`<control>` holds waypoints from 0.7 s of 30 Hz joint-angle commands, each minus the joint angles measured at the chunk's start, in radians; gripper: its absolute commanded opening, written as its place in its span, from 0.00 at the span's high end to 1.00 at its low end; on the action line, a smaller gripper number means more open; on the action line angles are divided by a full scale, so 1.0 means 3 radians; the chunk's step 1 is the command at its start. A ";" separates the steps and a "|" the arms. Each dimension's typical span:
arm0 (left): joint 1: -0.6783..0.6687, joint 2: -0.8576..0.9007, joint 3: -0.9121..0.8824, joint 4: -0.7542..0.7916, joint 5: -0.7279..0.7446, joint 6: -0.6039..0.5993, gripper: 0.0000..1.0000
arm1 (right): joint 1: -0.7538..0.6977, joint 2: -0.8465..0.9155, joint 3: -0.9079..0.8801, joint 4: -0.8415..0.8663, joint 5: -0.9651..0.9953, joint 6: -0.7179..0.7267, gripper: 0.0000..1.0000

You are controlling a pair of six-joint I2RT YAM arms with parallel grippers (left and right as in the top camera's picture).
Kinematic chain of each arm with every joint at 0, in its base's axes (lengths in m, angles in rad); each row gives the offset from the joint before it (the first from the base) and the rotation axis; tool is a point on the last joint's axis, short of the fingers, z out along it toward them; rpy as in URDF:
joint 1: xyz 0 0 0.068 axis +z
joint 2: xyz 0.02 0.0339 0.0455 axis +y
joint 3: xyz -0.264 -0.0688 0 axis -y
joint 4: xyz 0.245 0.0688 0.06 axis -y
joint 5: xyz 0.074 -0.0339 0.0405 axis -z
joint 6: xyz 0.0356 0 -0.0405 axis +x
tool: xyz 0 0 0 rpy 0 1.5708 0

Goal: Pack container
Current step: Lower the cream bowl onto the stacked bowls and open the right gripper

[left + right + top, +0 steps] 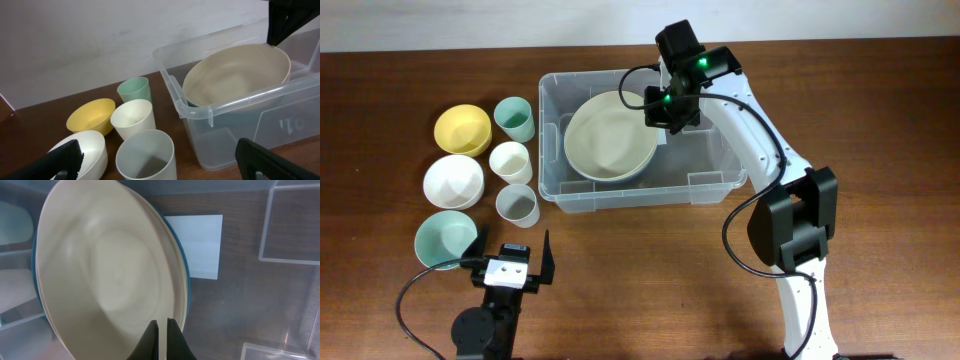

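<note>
The clear plastic container (pixel 620 195) stands at the table's middle back; it also shows in the left wrist view (pixel 240 100), and its white base label shows in the right wrist view (pixel 200 245). A large cream bowl (pixel 610 140) leans tilted inside it (pixel 235 75) (pixel 100 270), with the rim of a blue bowl (pixel 186 285) showing under it. My right gripper (pixel 670 108) (pixel 161 327) is inside the container, shut on the cream bowl's right rim. My left gripper (pixel 510 262) (pixel 160 160) is open and empty at the front left, just short of the grey cup.
Left of the container stand a yellow bowl (pixel 462 128), a green cup (pixel 515 118), a cream cup (pixel 510 160), a grey cup (pixel 517 205), a white bowl (pixel 453 180) and a light green bowl (pixel 445 240). The container's right half shows only bare floor.
</note>
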 commanded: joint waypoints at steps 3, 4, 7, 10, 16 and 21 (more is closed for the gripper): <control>0.0013 -0.0003 -0.0006 -0.0027 -0.0011 0.0017 0.00 | 0.0004 -0.0045 -0.0020 0.0011 0.0031 -0.0037 0.96; 0.0013 -0.0003 -0.0006 -0.0027 -0.0011 0.0017 0.00 | 0.0004 -0.0045 -0.0028 0.0013 0.0031 -0.0037 0.96; 0.0013 -0.0003 -0.0006 -0.0027 -0.0011 0.0017 0.00 | 0.0004 -0.0045 -0.0066 0.0029 0.0031 -0.0037 0.96; 0.0013 -0.0003 -0.0006 -0.0027 -0.0011 0.0017 0.00 | 0.0004 -0.0045 -0.0111 0.0052 0.0029 -0.0037 0.96; 0.0013 -0.0003 -0.0006 -0.0027 -0.0011 0.0017 0.00 | 0.0004 -0.0045 -0.0146 0.0084 0.0031 -0.0038 0.96; 0.0013 -0.0003 -0.0006 -0.0027 -0.0011 0.0017 0.00 | 0.0004 -0.0045 -0.0146 0.0085 0.0032 -0.0038 0.96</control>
